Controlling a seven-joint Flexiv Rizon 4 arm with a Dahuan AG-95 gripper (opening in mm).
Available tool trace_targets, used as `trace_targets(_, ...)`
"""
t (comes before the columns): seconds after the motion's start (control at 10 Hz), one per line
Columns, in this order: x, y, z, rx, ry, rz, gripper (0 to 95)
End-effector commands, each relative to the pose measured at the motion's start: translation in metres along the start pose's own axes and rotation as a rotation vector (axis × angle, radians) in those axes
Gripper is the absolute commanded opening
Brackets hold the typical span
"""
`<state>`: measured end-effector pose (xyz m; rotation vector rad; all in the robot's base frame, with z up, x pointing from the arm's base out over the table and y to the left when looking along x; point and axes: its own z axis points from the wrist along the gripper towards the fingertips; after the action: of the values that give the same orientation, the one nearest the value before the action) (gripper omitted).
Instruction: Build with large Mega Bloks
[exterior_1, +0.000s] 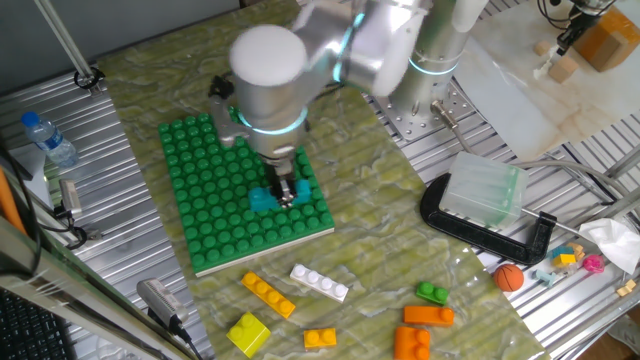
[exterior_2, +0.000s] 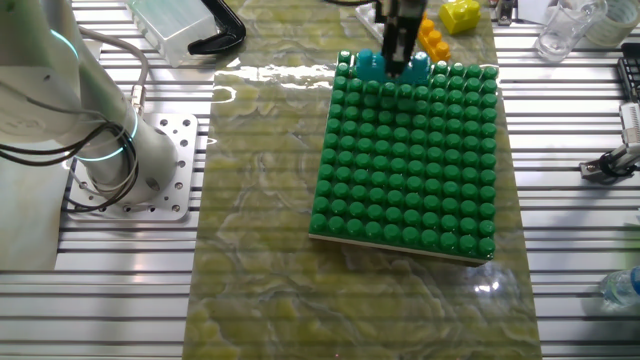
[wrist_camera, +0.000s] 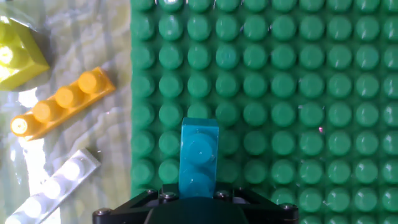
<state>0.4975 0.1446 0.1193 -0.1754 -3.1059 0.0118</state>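
Note:
A teal Mega Blok (exterior_1: 262, 200) is held in the air above the green studded baseplate (exterior_1: 215, 160). My gripper (exterior_1: 286, 190) stands straight down over it, and its fingers appear shut on the teal block. In the other fixed view the gripper (exterior_2: 400, 50) covers the block's middle, and teal (exterior_2: 369, 65) shows on both sides. In the hand view the teal block (wrist_camera: 199, 152) runs out from under the gripper body (wrist_camera: 199, 202) above the baseplate (wrist_camera: 292, 93); the fingertips are hidden.
Loose blocks lie in front of the plate: a long orange-yellow one (exterior_1: 268, 295), a white one (exterior_1: 320, 282), a yellow one (exterior_1: 248, 333), orange ones (exterior_1: 428, 315) and a green one (exterior_1: 432, 293). An orange ball (exterior_1: 509, 276), a black clamp (exterior_1: 480, 228) and a clear box (exterior_1: 485, 190) are at the right.

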Motion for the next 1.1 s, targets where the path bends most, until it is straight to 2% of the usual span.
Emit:
trace_targets(0.1,-0.007,-0.002,0.011,0.001,-0.011,-0.019,0.0)
trace_targets(0.4,-0.011,-0.005,0.022,0.008,-0.003,-0.021,0.0)
trace_targets(0.7,-0.014,-0.006,0.029,0.002,0.001,-0.020,0.0)
trace_targets(1.1,-0.013,-0.006,0.027,-0.006,0.030,0.010,0.0)
